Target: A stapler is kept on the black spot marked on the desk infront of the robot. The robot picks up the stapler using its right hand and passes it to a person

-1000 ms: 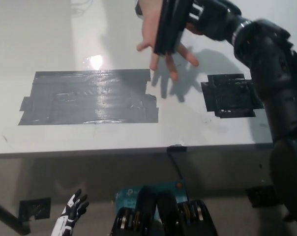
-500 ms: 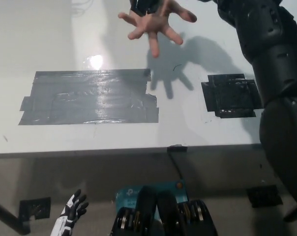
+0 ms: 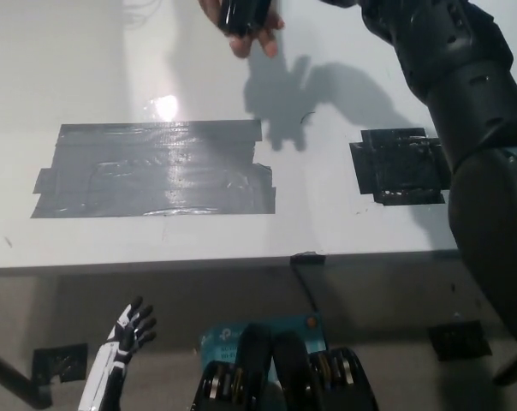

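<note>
White desk; grey tape patch, black spot.

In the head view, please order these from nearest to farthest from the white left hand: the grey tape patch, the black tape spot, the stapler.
From the left hand, low at the picture's left:
1. Grey tape patch, on the desk's left half, just above the hand.
2. Black tape spot, on the desk's right side.
3. Stapler, at the top edge, in a person's hand.

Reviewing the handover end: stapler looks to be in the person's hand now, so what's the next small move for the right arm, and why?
Probably draw the right arm back toward the robot. The person's hand wraps the stapler at the top edge, and the black spot lies bare. The right hand is out of frame; the left hand rests low.
</note>
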Controlling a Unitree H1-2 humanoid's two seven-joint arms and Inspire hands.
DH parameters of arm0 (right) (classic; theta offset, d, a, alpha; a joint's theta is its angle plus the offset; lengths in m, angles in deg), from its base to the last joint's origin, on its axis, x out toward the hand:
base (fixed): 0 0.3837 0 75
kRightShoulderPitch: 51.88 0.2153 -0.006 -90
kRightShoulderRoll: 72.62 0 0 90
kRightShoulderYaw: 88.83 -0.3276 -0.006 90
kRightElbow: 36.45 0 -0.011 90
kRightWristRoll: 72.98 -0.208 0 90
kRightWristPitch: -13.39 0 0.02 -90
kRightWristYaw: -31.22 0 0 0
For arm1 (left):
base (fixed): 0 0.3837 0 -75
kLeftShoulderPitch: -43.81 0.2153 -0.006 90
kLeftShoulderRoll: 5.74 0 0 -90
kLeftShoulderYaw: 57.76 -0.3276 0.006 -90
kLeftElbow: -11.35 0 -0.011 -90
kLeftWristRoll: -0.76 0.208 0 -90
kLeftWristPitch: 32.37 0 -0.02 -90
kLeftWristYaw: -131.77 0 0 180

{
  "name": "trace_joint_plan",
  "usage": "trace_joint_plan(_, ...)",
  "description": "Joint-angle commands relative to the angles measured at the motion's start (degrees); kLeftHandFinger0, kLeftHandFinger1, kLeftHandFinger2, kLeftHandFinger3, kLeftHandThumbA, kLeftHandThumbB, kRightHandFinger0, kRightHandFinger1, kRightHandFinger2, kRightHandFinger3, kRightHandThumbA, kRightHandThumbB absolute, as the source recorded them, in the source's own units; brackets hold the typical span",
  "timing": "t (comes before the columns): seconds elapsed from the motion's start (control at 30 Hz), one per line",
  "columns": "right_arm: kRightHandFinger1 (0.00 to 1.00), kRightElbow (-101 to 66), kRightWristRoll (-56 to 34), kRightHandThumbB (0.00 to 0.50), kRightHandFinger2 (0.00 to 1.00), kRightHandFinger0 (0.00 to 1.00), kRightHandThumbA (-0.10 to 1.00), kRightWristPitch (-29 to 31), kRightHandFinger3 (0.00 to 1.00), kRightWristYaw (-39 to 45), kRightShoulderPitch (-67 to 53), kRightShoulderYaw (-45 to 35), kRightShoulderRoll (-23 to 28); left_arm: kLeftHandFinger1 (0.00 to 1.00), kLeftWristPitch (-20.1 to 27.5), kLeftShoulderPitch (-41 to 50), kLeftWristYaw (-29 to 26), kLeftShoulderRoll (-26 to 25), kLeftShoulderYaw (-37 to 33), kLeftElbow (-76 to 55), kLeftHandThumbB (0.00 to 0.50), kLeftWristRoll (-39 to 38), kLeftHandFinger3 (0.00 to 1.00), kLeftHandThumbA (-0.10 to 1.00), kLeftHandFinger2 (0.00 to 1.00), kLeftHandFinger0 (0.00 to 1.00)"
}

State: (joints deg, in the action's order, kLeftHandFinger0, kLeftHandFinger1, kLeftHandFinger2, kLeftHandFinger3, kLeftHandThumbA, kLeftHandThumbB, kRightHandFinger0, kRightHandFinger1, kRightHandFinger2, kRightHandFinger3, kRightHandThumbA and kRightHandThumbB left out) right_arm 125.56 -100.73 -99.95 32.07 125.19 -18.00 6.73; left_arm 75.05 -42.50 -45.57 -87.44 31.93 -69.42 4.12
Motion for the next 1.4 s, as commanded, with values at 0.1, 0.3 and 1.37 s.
trace_joint_plan(0.1,0.00,-0.4,0.9,0.051,0.00,0.00,1.00,5.0,0.00,0.9,4.3,-0.2,0.7,0.91,1.2,1.6,-0.1,-0.7,-0.1,-1.7,0.500,0.9,1.00,1.00,0.95,0.90)
trace_joint_plan(0.3,0.29,0.3,8.6,0.176,0.53,0.15,1.00,5.4,0.69,4.8,3.1,7.7,2.1,0.91,0.4,1.2,0.5,-0.5,-0.1,-1.6,0.500,-0.2,1.00,1.00,0.96,0.90)
trace_joint_plan(1.37,1.00,-65.1,10.1,0.500,1.00,1.00,0.95,-3.6,1.00,18.7,-27.0,22.8,21.6,0.92,0.9,-1.1,0.5,-0.4,0.3,-0.8,0.495,-0.8,1.00,1.00,0.98,0.86)
